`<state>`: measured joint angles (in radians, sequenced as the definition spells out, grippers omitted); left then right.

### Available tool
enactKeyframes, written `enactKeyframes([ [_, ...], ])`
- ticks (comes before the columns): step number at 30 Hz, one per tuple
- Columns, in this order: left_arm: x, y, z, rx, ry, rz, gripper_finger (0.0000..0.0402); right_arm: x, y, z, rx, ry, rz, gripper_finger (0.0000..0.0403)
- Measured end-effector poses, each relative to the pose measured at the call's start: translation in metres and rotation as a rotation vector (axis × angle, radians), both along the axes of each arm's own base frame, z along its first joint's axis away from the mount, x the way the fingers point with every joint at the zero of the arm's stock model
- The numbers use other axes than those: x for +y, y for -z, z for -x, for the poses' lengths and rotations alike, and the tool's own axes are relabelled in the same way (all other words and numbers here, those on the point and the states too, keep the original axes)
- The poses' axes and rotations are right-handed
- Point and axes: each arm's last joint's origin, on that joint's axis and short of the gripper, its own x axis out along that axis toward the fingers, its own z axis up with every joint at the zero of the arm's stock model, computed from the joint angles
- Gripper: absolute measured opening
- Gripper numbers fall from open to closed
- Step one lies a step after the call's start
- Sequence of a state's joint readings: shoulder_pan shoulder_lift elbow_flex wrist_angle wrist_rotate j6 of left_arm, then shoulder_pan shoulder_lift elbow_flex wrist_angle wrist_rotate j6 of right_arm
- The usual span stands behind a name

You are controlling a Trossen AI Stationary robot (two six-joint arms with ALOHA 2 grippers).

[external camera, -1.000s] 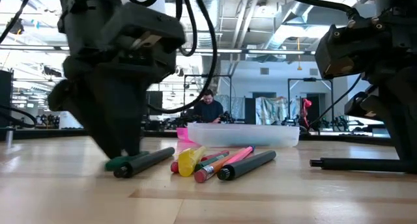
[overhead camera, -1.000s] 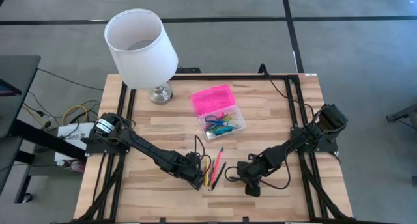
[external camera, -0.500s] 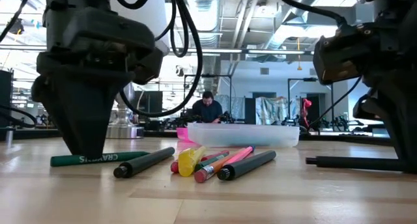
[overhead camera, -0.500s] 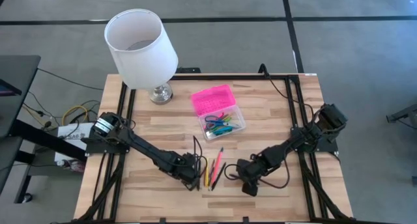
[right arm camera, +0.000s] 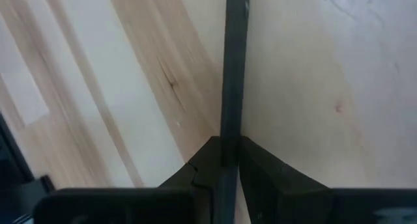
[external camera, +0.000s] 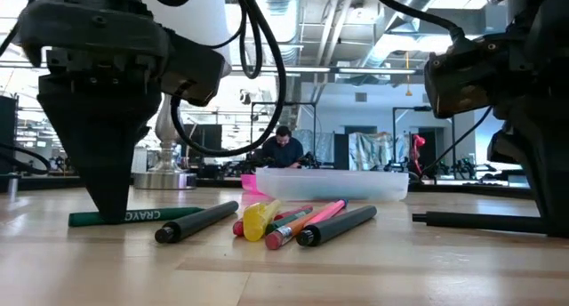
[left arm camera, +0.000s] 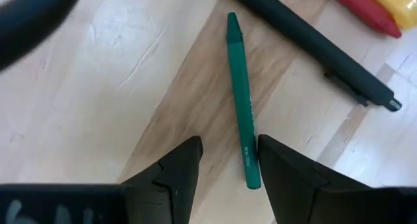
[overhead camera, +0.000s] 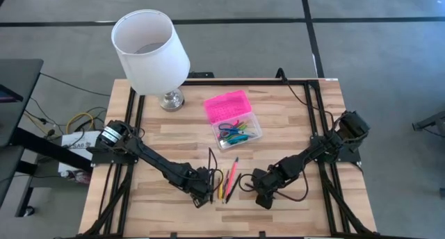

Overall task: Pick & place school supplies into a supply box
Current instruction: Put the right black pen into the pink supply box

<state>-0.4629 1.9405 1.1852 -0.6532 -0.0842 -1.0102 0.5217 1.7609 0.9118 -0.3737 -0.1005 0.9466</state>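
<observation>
My left gripper (left arm camera: 228,149) is open and points down near the table's near edge (overhead camera: 200,195). A green crayon (left arm camera: 241,94) lies flat on the wood, its blunt end between the fingertips, close to one finger. My right gripper (right arm camera: 227,149) is shut on a thin black pen (right arm camera: 233,68) to the right of the loose pile (overhead camera: 261,199). A black marker, a red, a yellow and a pink pen lie in that pile (external camera: 302,221). The supply box stands farther back, its pink lid (overhead camera: 226,105) open and its clear base (overhead camera: 240,131) holding blue-handled scissors and pens. My left gripper stands with one finger (left arm camera: 273,159) right beside the green crayon's blunt end (left arm camera: 251,175); I cannot tell whether they touch. My right gripper pinches the black pen partway along, between its two fingers. The pen runs straight out from the fingers, level along the table (external camera: 480,221).
A lamp with a white shade (overhead camera: 149,51) stands at the table's far left corner. A black cable loops above the wood between the grippers (overhead camera: 243,185). Bare wood lies left of my left gripper (overhead camera: 139,197). A person sits far behind the table (external camera: 286,150).
My left gripper has moved toward the table's left edge, off the pile, and the green crayon now shows at nearly full length beside it. My right gripper has shifted a little toward the pile, carrying the black pen along.
</observation>
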Motion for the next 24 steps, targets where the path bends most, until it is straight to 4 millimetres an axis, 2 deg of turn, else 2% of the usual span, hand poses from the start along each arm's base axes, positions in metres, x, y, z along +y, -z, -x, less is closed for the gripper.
enactKeyframes([
  [5,0.003,-0.001,0.001,0.018,0.029,-0.061,0.0155,-0.002,-0.008,-0.006,-0.005,0.078,0.086,0.0043],
  [11,0.004,-0.001,0.001,0.012,0.043,-0.092,0.0155,-0.009,-0.007,-0.004,0.053,0.163,0.11,0.0043],
  [24,0.005,-0.001,0.0,-0.003,0.087,-0.121,0.0155,-0.008,-0.008,0.002,0.096,0.153,0.13,0.0043],
])
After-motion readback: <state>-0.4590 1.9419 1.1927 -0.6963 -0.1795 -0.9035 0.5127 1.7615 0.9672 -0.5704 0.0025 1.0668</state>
